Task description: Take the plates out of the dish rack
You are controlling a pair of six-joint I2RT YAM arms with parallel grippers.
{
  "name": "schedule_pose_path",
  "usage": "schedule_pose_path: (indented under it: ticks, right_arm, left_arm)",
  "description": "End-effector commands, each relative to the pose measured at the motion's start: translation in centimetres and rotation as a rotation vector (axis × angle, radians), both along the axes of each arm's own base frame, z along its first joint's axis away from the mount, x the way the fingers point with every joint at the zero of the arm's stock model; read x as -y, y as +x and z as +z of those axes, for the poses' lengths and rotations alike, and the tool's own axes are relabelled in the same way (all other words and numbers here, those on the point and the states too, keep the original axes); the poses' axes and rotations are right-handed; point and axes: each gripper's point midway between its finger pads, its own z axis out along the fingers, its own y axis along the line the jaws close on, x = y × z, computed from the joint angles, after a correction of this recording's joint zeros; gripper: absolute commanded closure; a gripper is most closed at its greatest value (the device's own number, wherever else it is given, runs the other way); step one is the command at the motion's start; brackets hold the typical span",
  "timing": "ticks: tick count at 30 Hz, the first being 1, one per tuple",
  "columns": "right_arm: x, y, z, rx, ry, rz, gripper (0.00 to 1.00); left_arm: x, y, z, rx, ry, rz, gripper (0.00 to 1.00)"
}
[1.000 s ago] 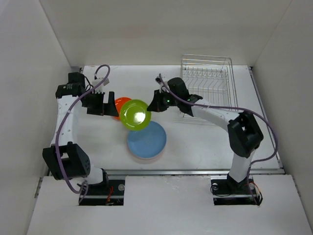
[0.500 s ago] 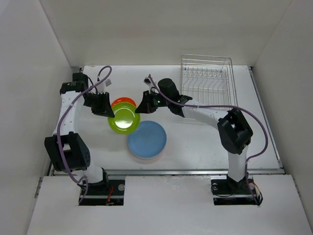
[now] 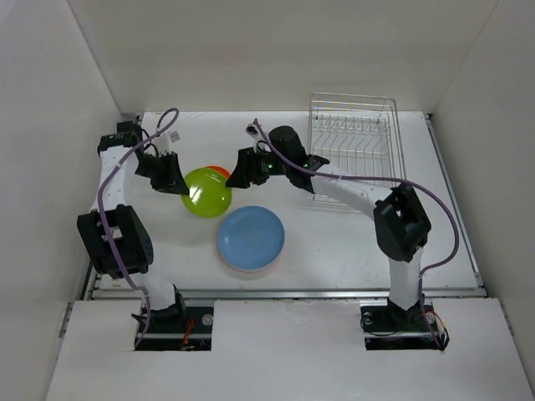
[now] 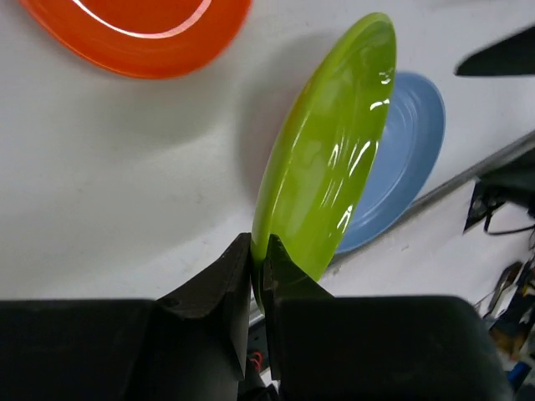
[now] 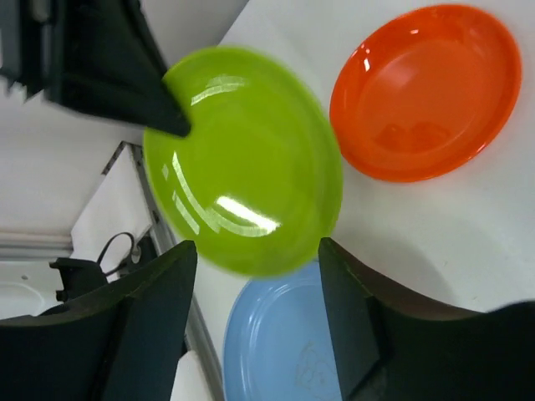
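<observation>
Holding: my left fingers are clamped on the rim of the green plate, one finger pressed to each face.
Green: the plate is steeply tilted, almost on edge in the left wrist view. Its glossy hollow face is turned up and toward my right arm. It casts a shadow on the worktop. I cannot tell whether its far rim touches the surface.
Right side: my right fingers stand spread apart with nothing gripped between them. They are just beside the green plate's rim on the side opposite my left fingers. As far as I can see, they are not touching it.
Orange: the orange plate lies flat on the worktop, hollow side up, just behind the green plate. From the top camera the green plate hides most of it and only a sliver shows.
Blue: the blue plate lies flat on the worktop nearer my bases, close to the green plate's lower rim.
Rack: the rack stands at the far right corner of the worktop, well apart from all three plates. My right arm crosses in front of its near left corner.
</observation>
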Motion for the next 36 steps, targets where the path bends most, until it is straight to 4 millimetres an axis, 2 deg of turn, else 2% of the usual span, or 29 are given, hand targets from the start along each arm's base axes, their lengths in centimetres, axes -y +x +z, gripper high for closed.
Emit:
schedule_pose_path:
  ticks: [1, 3, 4, 7, 9, 10, 11, 12, 14, 15, 16, 18, 20, 21, 23, 24, 25, 26, 29, 30, 31, 34, 36]
  right_arm:
    - [1.3, 2.4, 5.0, 0.095, 0.062, -0.070, 0.33]
    - [2.7, 3.0, 6.2, 0.122, 0.064, -0.128, 0.25]
    - [3.6, 3.9, 6.4, 0.132, 0.056, -0.173, 0.24]
    - [4.9, 3.7, 6.6, 0.140, 0.044, -0.194, 0.24]
    - [5.8, 3.7, 6.3, 0.146, 0.032, -0.208, 0.24]
    - [5.9, 3.5, 5.6, 0.132, 0.018, -0.207, 0.24]
    - [6.2, 3.4, 5.8, 0.136, 0.017, -0.216, 0.24]
    - [6.4, 3.0, 5.5, 0.131, 0.012, -0.216, 0.24]
    - [6.7, 2.7, 5.4, 0.135, 0.006, -0.213, 0.24]
    - [6.8, 2.6, 4.7, 0.124, -0.005, -0.212, 0.24]
    - [7.1, 2.2, 5.4, 0.134, 0.004, -0.212, 0.24]
    - [7.3, 1.9, 5.4, 0.133, 0.003, -0.212, 0.24]
    - [7.6, 1.6, 5.9, 0.149, 0.007, -0.210, 0.24]
    - [7.8, 1.6, 5.3, 0.143, -0.004, -0.221, 0.24]
    - [8.1, 1.4, 5.3, 0.156, -0.016, -0.214, 0.24]
    - [8.3, 1.4, 5.8, 0.167, -0.012, -0.226, 0.24]
    - [8.5, 1.3, 5.1, 0.159, -0.031, -0.221, 0.24]
    - [8.5, 1.2, 5.5, 0.165, -0.024, -0.222, 0.24]
    - [9.0, 0.8, 5.5, 0.166, -0.028, -0.230, 0.24]
    - [9.2, 0.8, 6.1, 0.178, -0.022, -0.239, 0.24]
    - [9.2, 0.7, 5.7, 0.180, -0.032, -0.236, 0.24]
    - [9.8, 0.6, 6.2, 0.189, -0.035, -0.257, 0.24]
    - [10.4, 0.4, 6.1, 0.195, -0.050, -0.271, 0.24]
  left_arm:
    - [-3.5, 3.8, 0.8, 0.054, 0.016, 0.143, 1.00]
    - [-3.3, 5.1, 1.6, 0.066, -0.039, 0.158, 1.00]
    - [-3.3, 5.7, 0.9, 0.046, -0.055, 0.156, 1.00]
    - [-3.2, 7.6, 0.6, 0.041, -0.099, 0.192, 1.00]
    - [-3.2, 9.0, -1.0, 0.006, -0.128, 0.208, 1.00]
    - [-3.4, 9.7, -1.1, 0.002, -0.132, 0.220, 1.00]
    - [-3.3, 10.4, -2.9, -0.049, -0.155, 0.227, 1.00]
    - [-3.4, 10.7, -3.6, -0.072, -0.158, 0.229, 1.00]
    - [-3.7, 11.6, -4.4, -0.096, -0.161, 0.238, 1.00]
    - [-4.0, 11.9, -6.0, -0.137, -0.148, 0.254, 1.00]
    - [-4.4, 11.8, -6.9, -0.163, -0.125, 0.271, 1.00]
    - [-5.3, 12.1, -8.0, -0.176, -0.070, 0.293, 0.98]
    - [-4.7, 12.0, -8.8, -0.192, -0.044, 0.278, 0.91]
    - [-4.6, 11.9, -9.6, -0.198, 0.010, 0.254, 0.88]
    - [-4.6, 11.7, -10.6, -0.208, 0.071, 0.236, 0.74]
    - [-5.1, 11.6, -10.8, -0.206, 0.103, 0.234, 0.69]
    - [-4.8, 11.6, -10.8, -0.206, 0.105, 0.225, 0.66]
    - [-5.0, 11.6, -11.0, -0.207, 0.122, 0.229, 0.57]
    - [-5.2, 11.3, -11.2, -0.210, 0.189, 0.222, 0.43]
    - [-5.5, 11.2, -11.3, -0.207, 0.206, 0.217, 0.40]
    - [-5.4, 10.9, -11.7, -0.211, 0.240, 0.196, 0.39]
    - [-4.4, 10.9, -11.9, -0.204, 0.271, 0.158, 0.39]
    - [-5.1, 11.0, -11.1, -0.183, 0.308, 0.169, 0.37]
